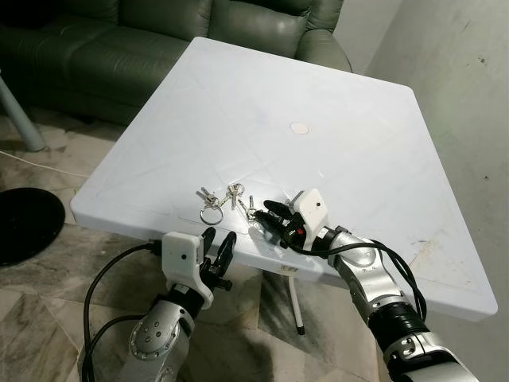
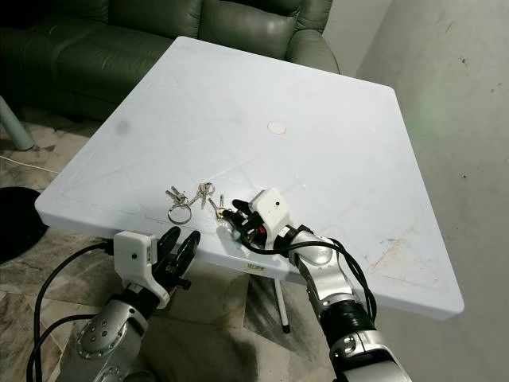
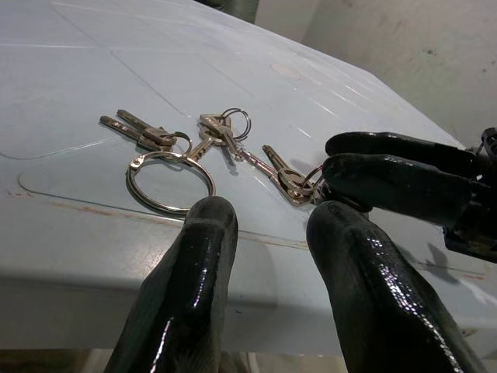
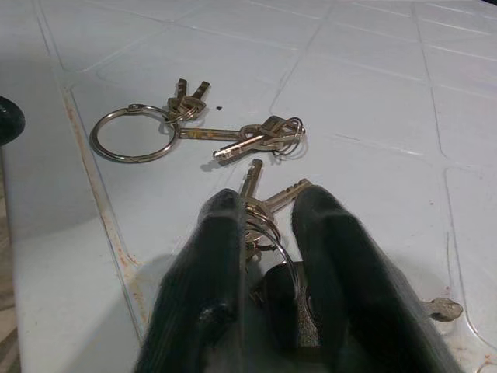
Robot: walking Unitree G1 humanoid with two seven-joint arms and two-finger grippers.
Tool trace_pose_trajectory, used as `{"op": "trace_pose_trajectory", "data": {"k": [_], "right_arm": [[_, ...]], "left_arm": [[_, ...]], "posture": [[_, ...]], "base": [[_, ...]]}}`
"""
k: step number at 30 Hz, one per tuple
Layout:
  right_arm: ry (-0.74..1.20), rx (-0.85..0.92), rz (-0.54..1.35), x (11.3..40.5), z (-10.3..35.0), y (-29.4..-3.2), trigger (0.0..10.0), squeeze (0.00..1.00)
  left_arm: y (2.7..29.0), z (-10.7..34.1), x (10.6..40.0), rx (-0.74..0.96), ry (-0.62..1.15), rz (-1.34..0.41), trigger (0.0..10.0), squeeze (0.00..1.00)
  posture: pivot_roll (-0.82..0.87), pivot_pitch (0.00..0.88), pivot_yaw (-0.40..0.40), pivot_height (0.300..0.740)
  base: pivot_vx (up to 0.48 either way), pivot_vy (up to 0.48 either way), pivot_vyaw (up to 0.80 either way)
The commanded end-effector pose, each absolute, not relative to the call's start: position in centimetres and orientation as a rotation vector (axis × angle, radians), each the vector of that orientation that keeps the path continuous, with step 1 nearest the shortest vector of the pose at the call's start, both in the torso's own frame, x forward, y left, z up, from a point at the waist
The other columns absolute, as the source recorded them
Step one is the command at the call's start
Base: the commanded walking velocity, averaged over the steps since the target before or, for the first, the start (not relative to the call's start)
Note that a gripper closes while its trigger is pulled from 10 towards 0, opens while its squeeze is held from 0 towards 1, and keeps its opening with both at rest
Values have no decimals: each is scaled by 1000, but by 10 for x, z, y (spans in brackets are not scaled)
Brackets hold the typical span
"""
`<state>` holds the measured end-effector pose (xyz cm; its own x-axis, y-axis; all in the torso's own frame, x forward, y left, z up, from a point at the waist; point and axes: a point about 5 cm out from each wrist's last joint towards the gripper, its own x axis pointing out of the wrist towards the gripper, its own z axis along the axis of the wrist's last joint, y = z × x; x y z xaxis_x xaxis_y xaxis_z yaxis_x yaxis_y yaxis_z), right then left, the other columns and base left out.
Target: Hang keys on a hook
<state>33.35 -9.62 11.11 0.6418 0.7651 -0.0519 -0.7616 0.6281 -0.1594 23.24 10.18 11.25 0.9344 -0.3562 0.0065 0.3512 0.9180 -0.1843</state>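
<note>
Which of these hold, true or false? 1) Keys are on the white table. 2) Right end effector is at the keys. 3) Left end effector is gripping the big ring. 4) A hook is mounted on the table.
1) True: the keys lie on the white table, near its front edge.
2) True: the right end effector has its fingers around a small key ring.
3) False: the left end effector is open, short of the table edge, not touching the big ring.
4) False: no hook visible on the table.
</note>
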Motion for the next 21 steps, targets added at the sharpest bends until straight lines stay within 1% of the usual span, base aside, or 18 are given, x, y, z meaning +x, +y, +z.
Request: {"op": "trace_pose_trajectory", "data": {"k": [1, 12, 20, 21], "right_arm": [[-26, -167, 858, 336, 112, -102, 0, 0], [-25, -158, 882, 335, 111, -102, 0, 0], [-39, -168, 856, 337, 113, -105, 0, 0], [-38, -137, 857, 338, 114, -105, 0, 0]], "left_arm": [[97, 114, 231, -196, 32, -377, 10000, 0], [98, 115, 231, -197, 30, -370, 10000, 0], [99, 114, 232, -198, 30, -361, 10000, 0], [99, 114, 232, -200, 29, -358, 10000, 0]], "posture": [[296, 134, -177, 740], [298, 139, -180, 740], [296, 144, -182, 740], [295, 144, -181, 740]], "base": [[0, 0, 0], [0, 0, 0], [0, 0, 0], [0, 0, 0]]}}
